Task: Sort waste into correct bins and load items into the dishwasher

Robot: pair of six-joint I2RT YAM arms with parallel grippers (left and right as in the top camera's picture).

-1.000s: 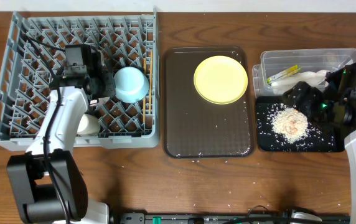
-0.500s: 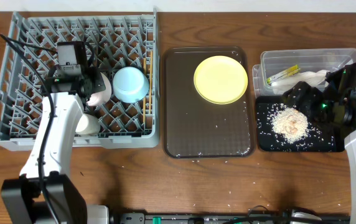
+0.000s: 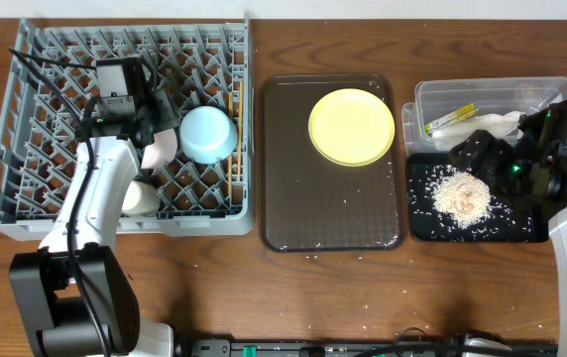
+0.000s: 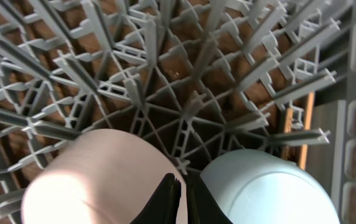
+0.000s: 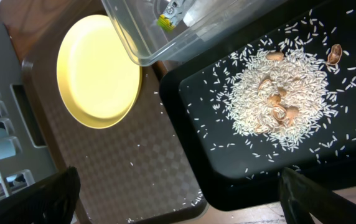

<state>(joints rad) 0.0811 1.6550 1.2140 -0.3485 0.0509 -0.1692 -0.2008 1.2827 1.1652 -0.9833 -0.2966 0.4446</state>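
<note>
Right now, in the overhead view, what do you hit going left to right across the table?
small white cup → light-blue bowl → pale-yellow plate → rice pile

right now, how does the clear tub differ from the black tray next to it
The clear tub is see-through with taller walls; the black tray is opaque and shallow. The clear tub holds a yellow-green sachet and a white napkin; the black tray holds a pile of rice scraps. Both are rectangular, of similar footprint, and sit next to each other.
</note>
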